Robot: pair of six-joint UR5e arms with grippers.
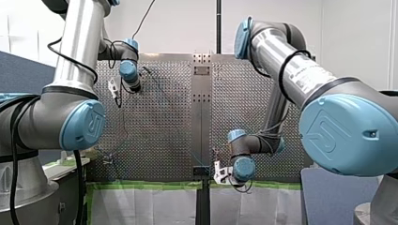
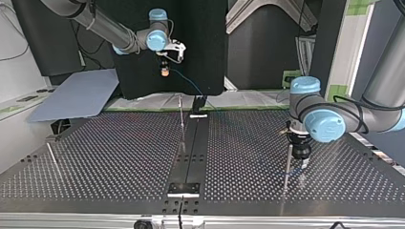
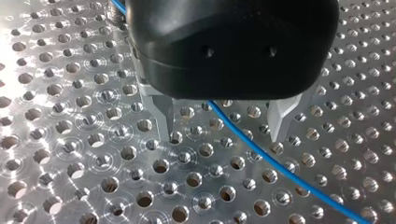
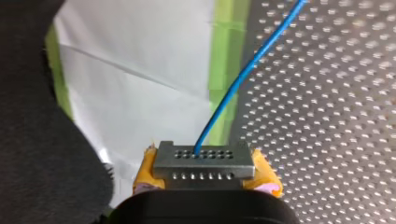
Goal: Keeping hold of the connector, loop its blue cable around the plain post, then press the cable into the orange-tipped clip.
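Cable routing, mid-run: my right gripper (image 4: 205, 177) pinches the grey connector (image 4: 203, 161) between its yellow pads (image 4: 266, 179), held out past the edge of the perforated table (image 4: 327, 116) so that the blue cable (image 4: 243, 74) trails back across the plate. My left gripper (image 3: 222, 123), its metal fingers (image 3: 163, 116) spread, straddles that cable low over the holes. It looks placed to steer the line round the thin post (image 2: 288, 164) just beside it.

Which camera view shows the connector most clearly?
The right wrist view: the connector sits clamped between yellow pads, the blue cable leaving its face. The top view shows only a speck; the front and left wrist views do not show it.
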